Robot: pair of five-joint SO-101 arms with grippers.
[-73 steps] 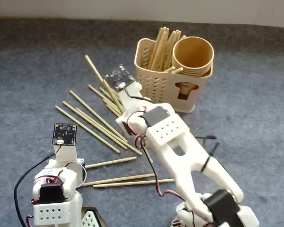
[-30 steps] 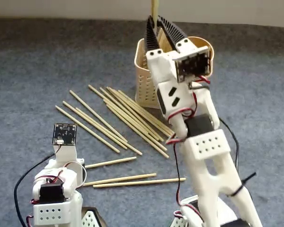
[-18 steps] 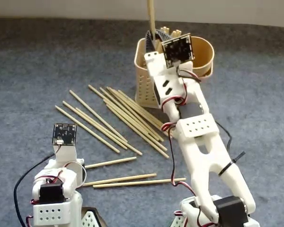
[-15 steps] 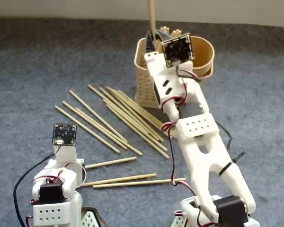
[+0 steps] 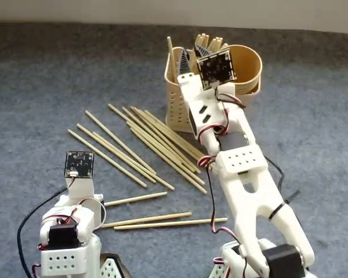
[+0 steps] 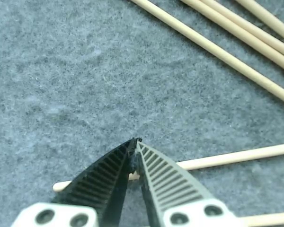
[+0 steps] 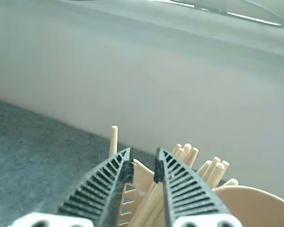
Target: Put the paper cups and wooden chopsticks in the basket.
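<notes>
Right gripper (image 7: 143, 152) is hovering at the top of the cream basket (image 5: 180, 113), jaws standing slightly apart and gripping nothing. One wooden chopstick (image 7: 114, 139) is standing upright just beside them, and bundled chopsticks (image 5: 207, 41) and stacked paper cups (image 5: 250, 65) are sitting inside the basket. Left gripper (image 6: 136, 142) is hanging low over the grey carpet (image 5: 46, 75), jaw tips pressed together and empty, above a single chopstick (image 6: 236, 156). Loose chopsticks (image 5: 156, 142) are lying fanned beside the basket, and a further three chopsticks (image 5: 162, 219) near the left arm.
</notes>
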